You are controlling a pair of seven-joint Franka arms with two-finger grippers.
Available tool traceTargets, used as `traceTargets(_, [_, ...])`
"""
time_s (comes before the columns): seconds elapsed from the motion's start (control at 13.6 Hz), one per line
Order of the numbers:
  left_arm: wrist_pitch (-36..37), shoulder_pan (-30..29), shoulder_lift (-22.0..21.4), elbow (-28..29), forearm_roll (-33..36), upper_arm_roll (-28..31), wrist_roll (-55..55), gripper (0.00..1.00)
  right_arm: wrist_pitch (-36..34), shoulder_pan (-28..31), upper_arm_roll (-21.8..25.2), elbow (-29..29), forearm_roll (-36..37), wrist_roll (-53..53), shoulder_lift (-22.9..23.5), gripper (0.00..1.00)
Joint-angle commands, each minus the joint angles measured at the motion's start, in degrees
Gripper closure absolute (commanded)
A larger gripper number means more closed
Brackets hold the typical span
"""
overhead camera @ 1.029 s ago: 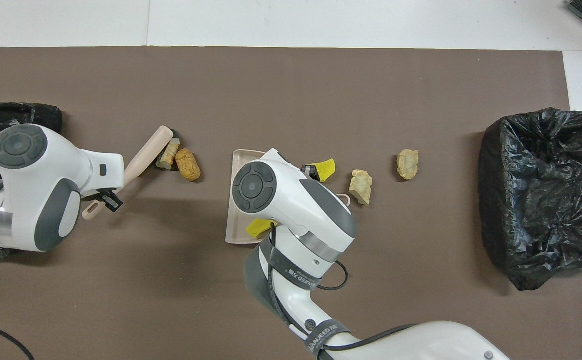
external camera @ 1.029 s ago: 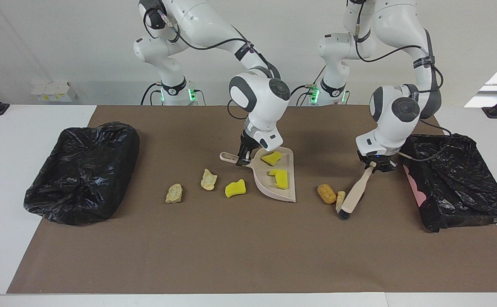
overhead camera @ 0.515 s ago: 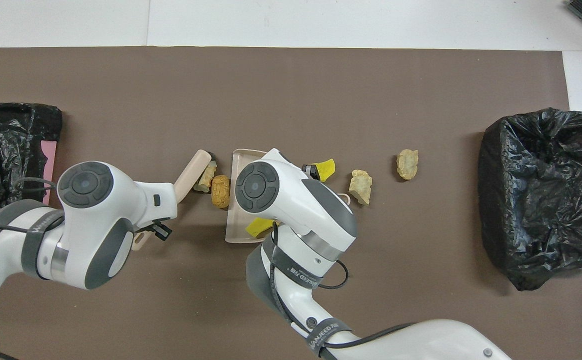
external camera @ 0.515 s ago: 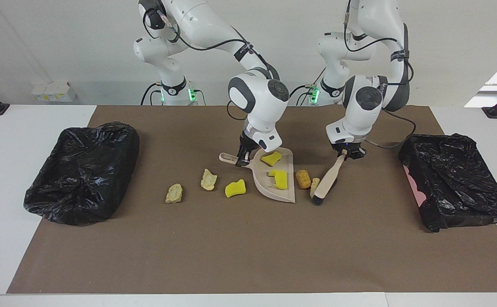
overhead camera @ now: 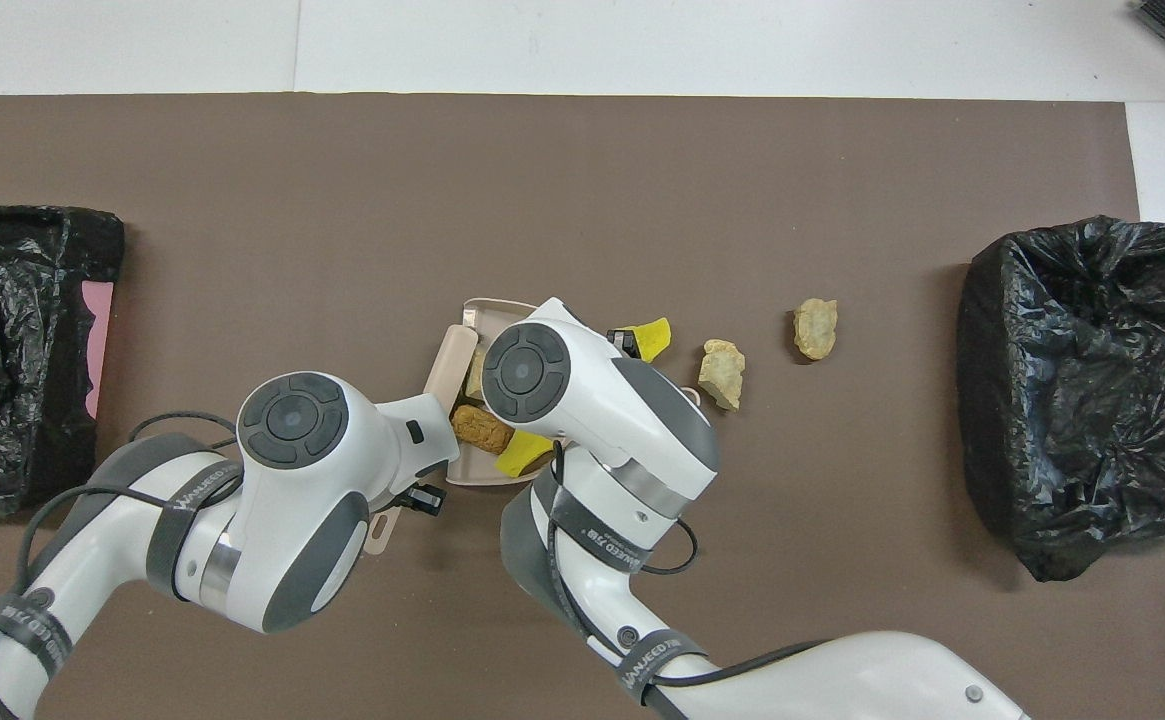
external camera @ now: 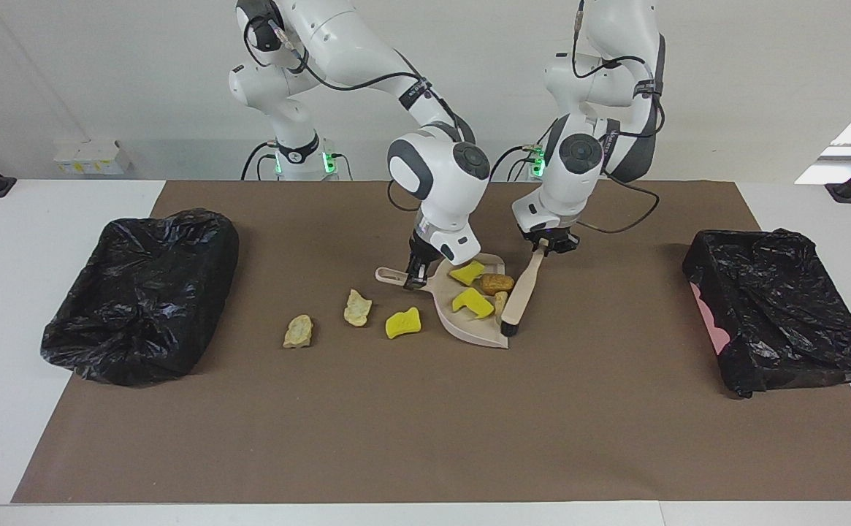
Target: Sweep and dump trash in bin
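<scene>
Seven light trash bits (external camera: pixel 402 323): four in dustpan (external camera: pixel 469 332) at frame centre, three beside it. Left gripper (external camera: pixel 544 246) clamped brush (external camera: pixel 519 296), right gripper (external camera: pixel 416 277) clamped dustpan handle. Prob. crumbly, so sweep, don't pinch.

Dustpan (external camera: pixel 469 321) holds 4 lumps (external camera: pixel 472 302) — brush (external camera: pixel 520 296) at its mouth.

- One camera sits high across the table (external camera: pixel 1 292), facing the two robots, fairly distant.
- The other looks steeply down from above the robots' end, seemingly closer.
- Both share the brown mat (external camera: pixel 396 424) (overhead camera: pixel 542 200) and both black bags.
</scene>
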State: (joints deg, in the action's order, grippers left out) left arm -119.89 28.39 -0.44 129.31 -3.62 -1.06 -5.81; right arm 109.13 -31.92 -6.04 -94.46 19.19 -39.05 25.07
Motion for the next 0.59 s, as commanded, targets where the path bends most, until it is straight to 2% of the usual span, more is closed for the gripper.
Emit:
traceTargets(0.0, [1.50, 1.85, -0.18, -1.08, -2.53, 0.89, -7.35, 1.00, 0.56, 1.50, -0.47, -0.55, -1.00, -1.56, -0.29, 1.00])
traceTargets(0.15, [2.55, 2.72, -0.18, -3.35, -2.62, 0.80, -15.16, 1.00, 0.56, 2.30, -0.47, -0.55, -0.99, -2.34, -0.46, 1.00])
traceTargets(0.51, [6.24, 1.76, -0.79, -4.15, -3.50, 1.32, -16.87, 1.00, 0.73, 3.44, -0.47, -0.55, -1.17, -3.66, -0.55, 1.00])
